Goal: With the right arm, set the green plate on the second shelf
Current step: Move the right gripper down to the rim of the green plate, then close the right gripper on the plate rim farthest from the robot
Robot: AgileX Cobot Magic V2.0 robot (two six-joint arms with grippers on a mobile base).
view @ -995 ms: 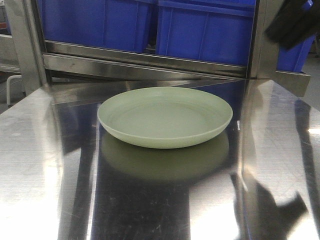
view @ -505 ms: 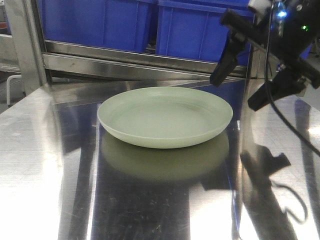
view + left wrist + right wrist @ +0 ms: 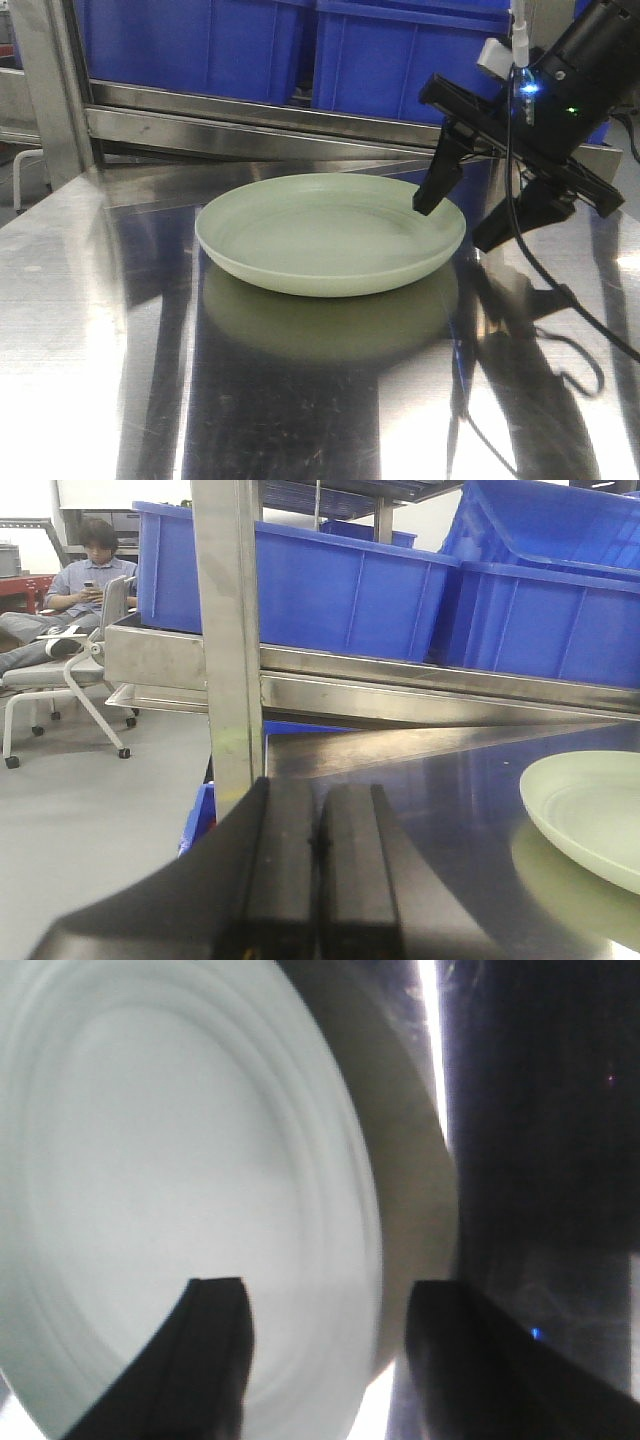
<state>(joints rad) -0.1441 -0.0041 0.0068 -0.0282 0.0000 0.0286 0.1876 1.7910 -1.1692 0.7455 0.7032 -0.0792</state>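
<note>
A: Steel table (image 3: pixel 80 330), mirror-bright, blue bins (image 3: pixel 400 60) racked behind. Right gripper (image 3: pixel 455 224)?
B: Spread wide, empty. One finger sits over the inside of the green plate (image 3: pixel 320 235), the other outside its right rim. Can't tell if either touches. Plate lies flat, mid-table.
A: Left gripper (image 3: pixel 318 850)?
B: Fingers pressed together, nothing held, well off to the side.
A: Risks?
B: Low rim, slick steel. If one finger lands first, the plate likely skates away. A shallow pinch could let it droop or slip during the lift.
</note>
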